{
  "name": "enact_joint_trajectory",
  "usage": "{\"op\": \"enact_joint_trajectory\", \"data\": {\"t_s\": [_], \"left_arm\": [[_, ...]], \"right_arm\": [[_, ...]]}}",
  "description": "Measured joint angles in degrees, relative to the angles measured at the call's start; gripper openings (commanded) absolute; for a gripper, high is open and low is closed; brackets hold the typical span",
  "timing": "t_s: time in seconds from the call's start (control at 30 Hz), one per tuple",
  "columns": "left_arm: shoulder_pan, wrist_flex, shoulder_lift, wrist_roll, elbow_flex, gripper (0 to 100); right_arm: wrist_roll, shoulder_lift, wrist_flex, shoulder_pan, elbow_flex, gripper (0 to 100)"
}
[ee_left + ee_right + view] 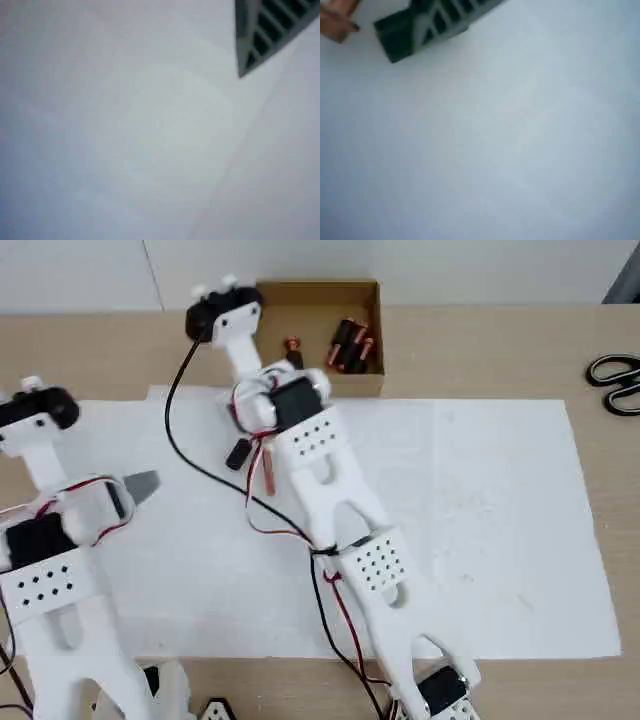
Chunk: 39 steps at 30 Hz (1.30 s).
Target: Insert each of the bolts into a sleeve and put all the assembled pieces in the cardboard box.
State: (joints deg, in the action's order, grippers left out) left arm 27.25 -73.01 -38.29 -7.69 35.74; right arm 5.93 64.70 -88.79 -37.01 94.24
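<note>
right gripper hovering over white sheet just in front of cardboard box, grip: cannot tell | bolt lying beside it | assembled pieces sitting inside box | left gripper hanging well left of box, grip: cannot tell
</note>
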Motion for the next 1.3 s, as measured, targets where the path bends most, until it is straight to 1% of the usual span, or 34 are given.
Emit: {"op": "enact_joint_trajectory", "data": {"t_s": [0.2,0.3,0.37,0.63,0.77,0.93,1.3], "left_arm": [[1.6,0.0,-0.1,0.2,3.0,34],[1.6,0.0,-0.1,0.2,4.0,34],[1.6,0.0,-0.1,0.2,4.6,34],[1.6,0.0,-0.3,0.1,4.6,34],[1.6,0.0,-0.3,0.2,4.6,34],[1.6,0.0,-0.3,0.2,4.6,34],[1.6,0.0,-0.3,0.3,4.6,34]], "right_arm": [[16.7,6.6,9.9,-1.5,0.0,21.4],[23.8,7.1,12.6,-1.5,0.0,21.4],[26.7,7.1,13.3,-1.5,0.0,21.4],[28.7,7.4,13.4,-1.6,0.0,21.3],[29.0,7.4,10.2,-1.8,0.0,21.2],[33.4,7.4,5.3,-1.9,0.0,21.2],[34.0,8.9,2.0,-2.8,0.0,21.1]]}}
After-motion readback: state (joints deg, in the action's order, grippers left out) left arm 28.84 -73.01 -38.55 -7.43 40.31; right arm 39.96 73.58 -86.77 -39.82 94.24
